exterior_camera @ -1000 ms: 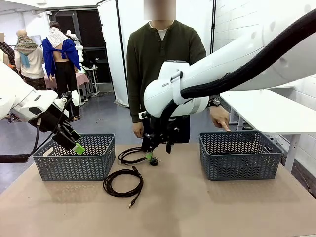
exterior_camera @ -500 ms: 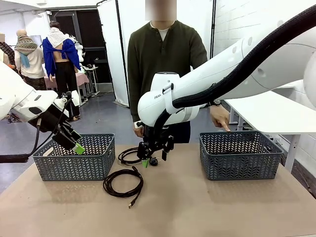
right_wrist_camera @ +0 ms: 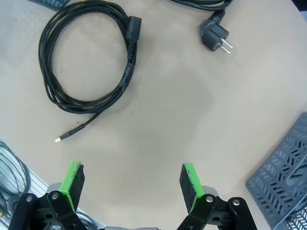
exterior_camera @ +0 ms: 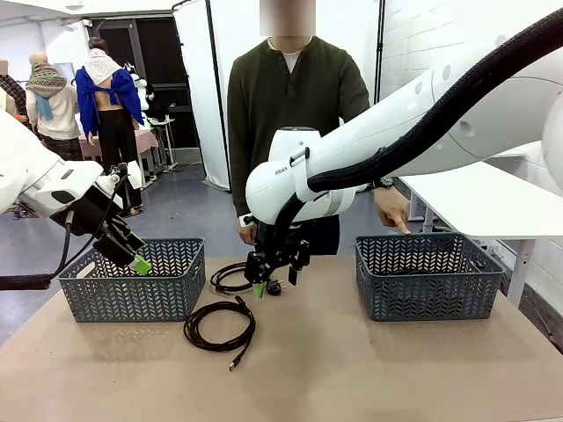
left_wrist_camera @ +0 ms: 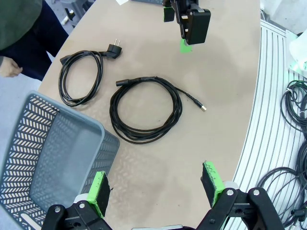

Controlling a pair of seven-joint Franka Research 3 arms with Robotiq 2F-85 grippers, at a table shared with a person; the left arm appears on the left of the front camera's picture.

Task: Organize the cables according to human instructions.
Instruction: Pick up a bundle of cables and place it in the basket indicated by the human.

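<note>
2 cables lie apart on the table [exterior_camera: 396, 369] between 2 baskets: the near cable [left_wrist_camera: 111, 112] in a round coil and the far cable [left_wrist_camera: 61, 79] with its mains plug [left_wrist_camera: 114, 48]. The right hand [exterior_camera: 274, 281] hangs above the table, short of that plug, fingers spread, holding nothing. The left hand [exterior_camera: 132, 255] hovers by the left basket [exterior_camera: 132, 294], spread and empty too. The person [exterior_camera: 295, 114] stands at the far side, a finger pointing down at the right basket [exterior_camera: 427, 281].

Plug-ended cable [right_wrist_camera: 211, 36] cut off at right wrist view's top edge, partly behind right fingers [exterior_camera: 259, 288] from the front
</note>
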